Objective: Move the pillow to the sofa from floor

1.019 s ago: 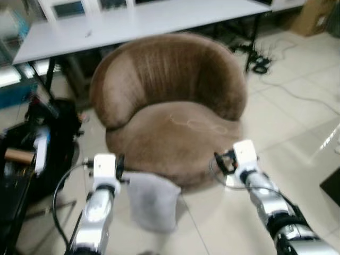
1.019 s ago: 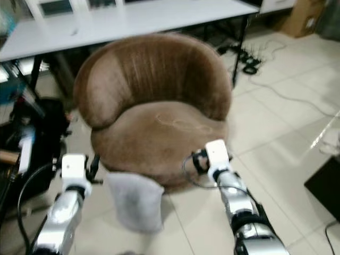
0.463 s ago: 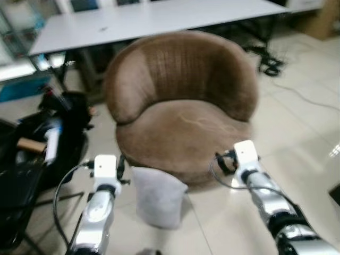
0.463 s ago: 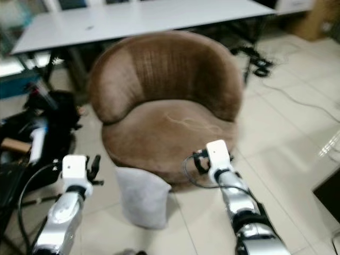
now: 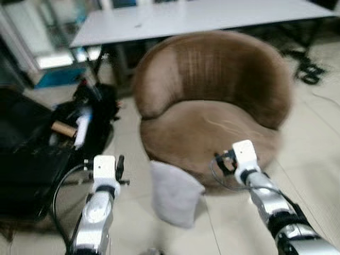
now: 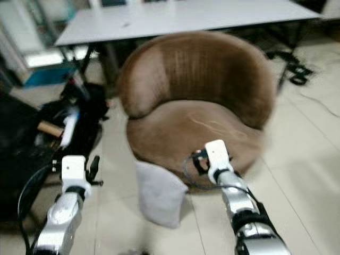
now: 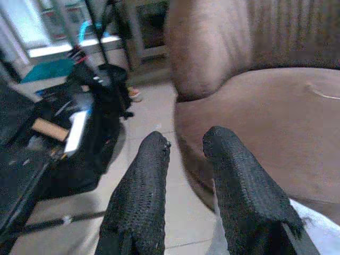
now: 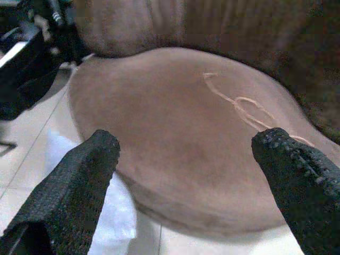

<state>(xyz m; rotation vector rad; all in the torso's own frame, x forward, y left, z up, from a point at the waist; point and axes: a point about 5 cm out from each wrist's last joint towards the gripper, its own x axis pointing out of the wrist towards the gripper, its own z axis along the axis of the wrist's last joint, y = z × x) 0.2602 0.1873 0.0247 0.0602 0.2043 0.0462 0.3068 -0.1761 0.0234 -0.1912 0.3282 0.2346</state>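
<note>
Left hand [image 7: 183,154] raised at 7 o'clock, fingers a narrow gap apart, holding nothing. Right hand [image 8: 186,170] at 5 o'clock, fingers spread wide, also holding nothing. Pillow [image 5: 174,194], grey, stands on the floor [image 5: 313,159] between the arms, apparently leaning on the sofa [image 5: 212,106] front; blur limits certainty. Black bags [image 5: 58,143] lie at 9 o'clock. White desk [image 5: 202,16] at 12 o'clock, behind the sofa.

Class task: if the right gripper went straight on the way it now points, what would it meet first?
Most likely the brown sofa: the right gripper, open, points at the seat cushion's front. The pillow lies low to one side, though depth is hard to judge.
</note>
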